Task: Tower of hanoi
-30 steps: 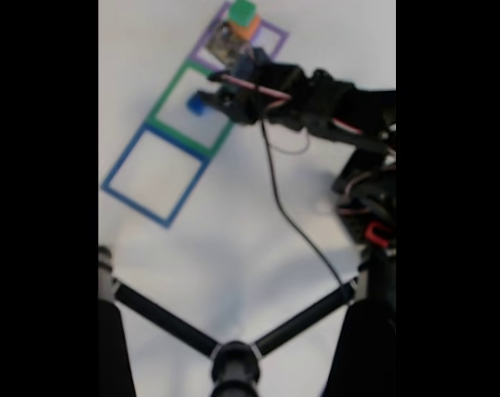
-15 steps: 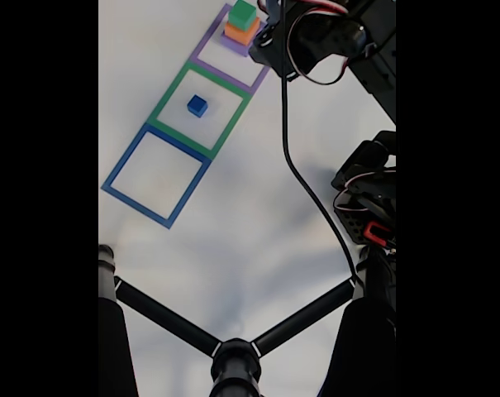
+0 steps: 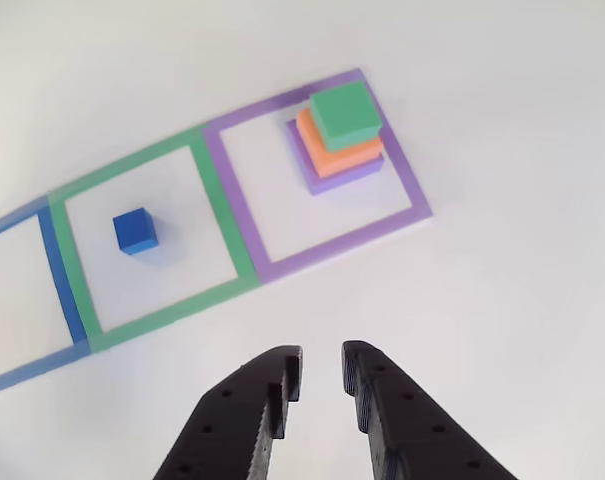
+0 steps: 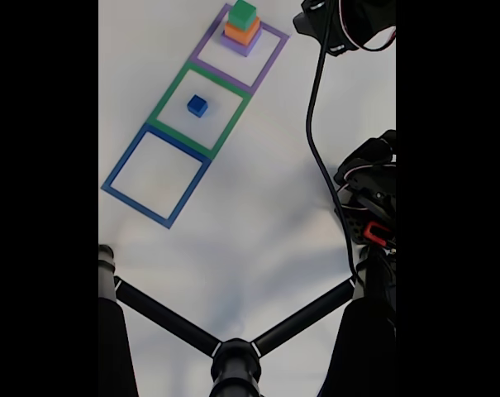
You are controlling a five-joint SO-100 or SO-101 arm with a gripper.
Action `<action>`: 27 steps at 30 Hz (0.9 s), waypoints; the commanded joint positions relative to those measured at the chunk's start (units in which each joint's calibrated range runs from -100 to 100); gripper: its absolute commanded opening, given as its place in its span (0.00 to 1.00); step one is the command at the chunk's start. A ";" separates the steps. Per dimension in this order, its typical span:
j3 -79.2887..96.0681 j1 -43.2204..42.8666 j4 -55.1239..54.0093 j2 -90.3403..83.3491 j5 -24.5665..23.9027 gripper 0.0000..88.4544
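Dropped the blue cube (image 3: 135,230) in the green frame (image 3: 225,212) and pulled back, my hand (image 3: 321,371) now empty with jaws slightly apart, green block (image 3: 346,114) next

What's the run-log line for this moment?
pincer: open, empty | blue cube: alone in green frame | stack: purple, orange, green in purple frame

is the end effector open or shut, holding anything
Open and empty: the end effector shows a gap between its fingertips, nothing in it.

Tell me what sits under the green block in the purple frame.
Under the green block lies the orange block, then the purple block on the table; their covered tops are hidden.
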 commanded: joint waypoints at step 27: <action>75.91 10.12 -90.98 -4.81 0.00 0.40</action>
